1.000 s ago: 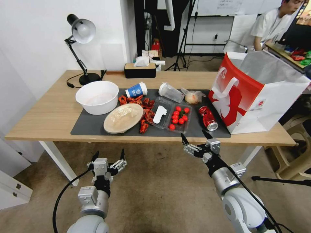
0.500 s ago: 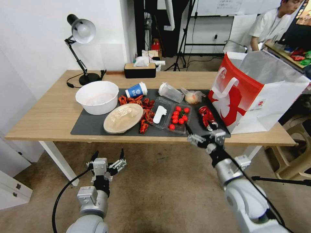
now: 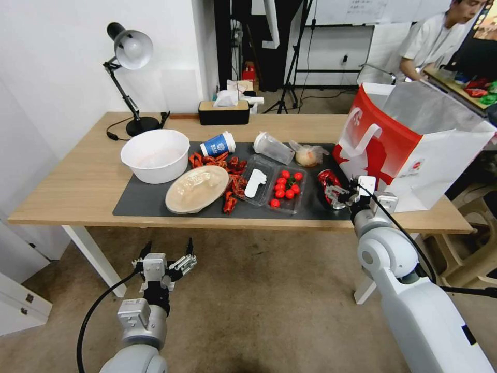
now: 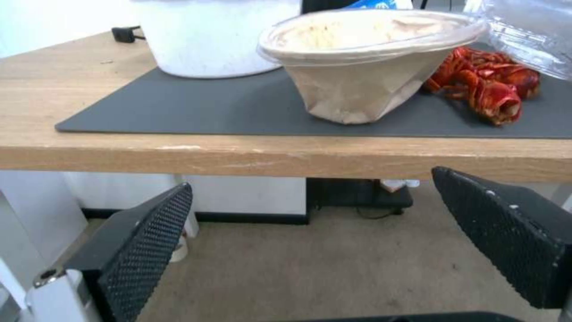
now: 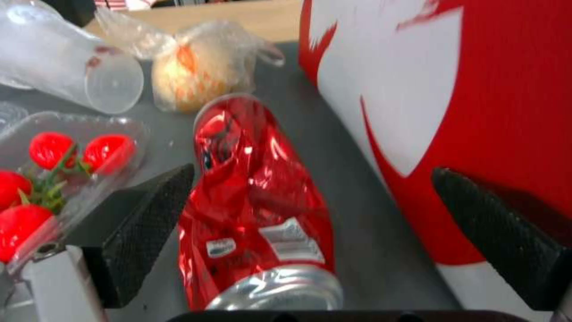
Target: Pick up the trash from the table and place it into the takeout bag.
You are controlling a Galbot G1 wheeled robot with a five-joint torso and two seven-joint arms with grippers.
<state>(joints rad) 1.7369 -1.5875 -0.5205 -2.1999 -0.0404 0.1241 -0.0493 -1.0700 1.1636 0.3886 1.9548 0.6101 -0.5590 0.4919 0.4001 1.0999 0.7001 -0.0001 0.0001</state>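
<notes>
The crushed red can (image 3: pixel 327 179) lies on the dark mat (image 3: pixel 140 204) of the wooden table (image 3: pixel 77 181), just left of the red-and-white takeout bag (image 3: pixel 404 150). My right gripper (image 3: pixel 341 192) is open at the can's near end. In the right wrist view the can (image 5: pixel 256 201) lies between the spread fingers (image 5: pixel 149 223), with the bag (image 5: pixel 477 89) close beside it. More trash sits on the mat: a blue-and-white paper cup (image 3: pixel 218 144), a clear plastic cup (image 3: pixel 273 147), a wrapped food bundle (image 3: pixel 308 155) and a tan bowl (image 3: pixel 197 188). My left gripper (image 3: pixel 164 259) hangs open below the table's front edge.
A white bowl (image 3: pixel 155 154), red crayfish shells (image 3: pixel 233 176), a clear tray of cherry tomatoes (image 3: pixel 286 189) and a tray with a white spoon (image 3: pixel 256 181) share the mat. A desk lamp (image 3: pixel 129 52) and a tissue box (image 3: pixel 223 111) stand at the back.
My right arm has reached forward from the table edge, bringing its open gripper to the red can. The left gripper has shifted slightly.
</notes>
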